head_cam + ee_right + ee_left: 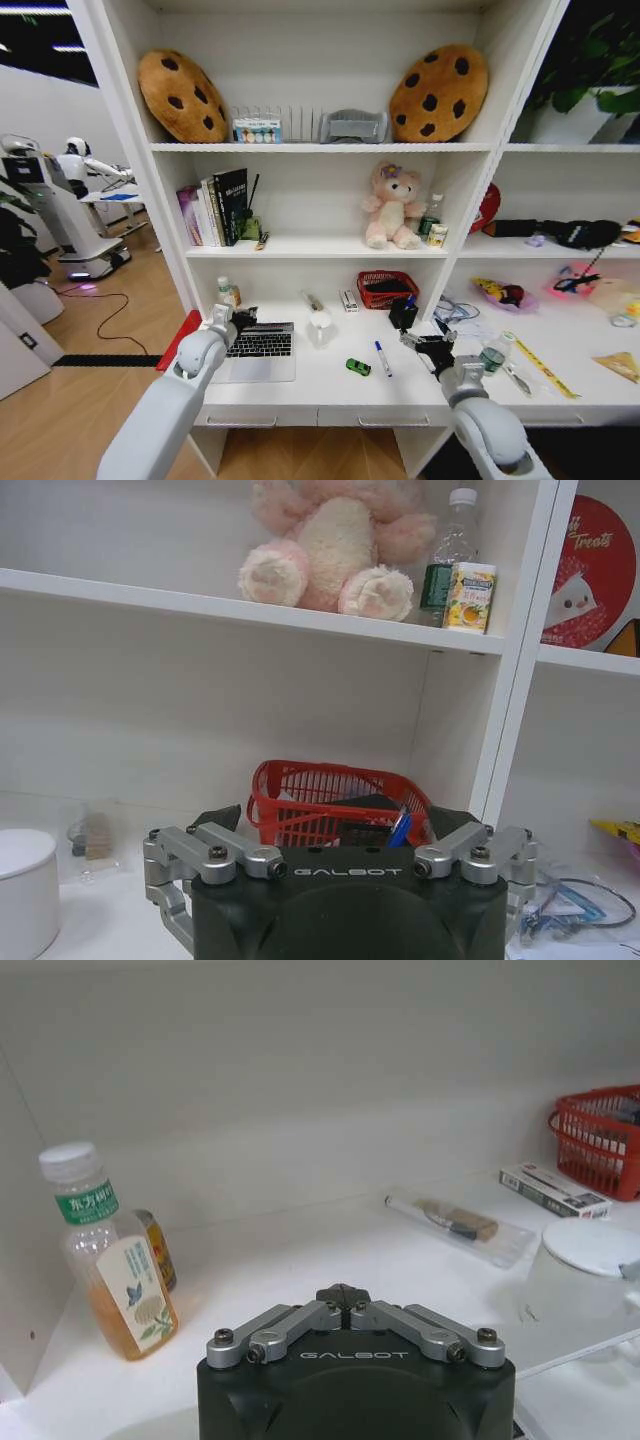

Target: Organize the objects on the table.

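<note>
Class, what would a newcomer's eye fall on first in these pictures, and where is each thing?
Two big cookie cushions lean at either end of the top shelf, and a pink plush toy sits one shelf below. On the desk, the left gripper hangs over the open laptop.

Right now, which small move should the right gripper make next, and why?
Probably lower the right gripper, which looks open, toward the blue-capped marker lying loose on the table just to its left. The left gripper hovers over the laptop.

Both arms reach forward, the left claw (243, 316) closed, the right claw (425, 340) apparently spread open.
</note>
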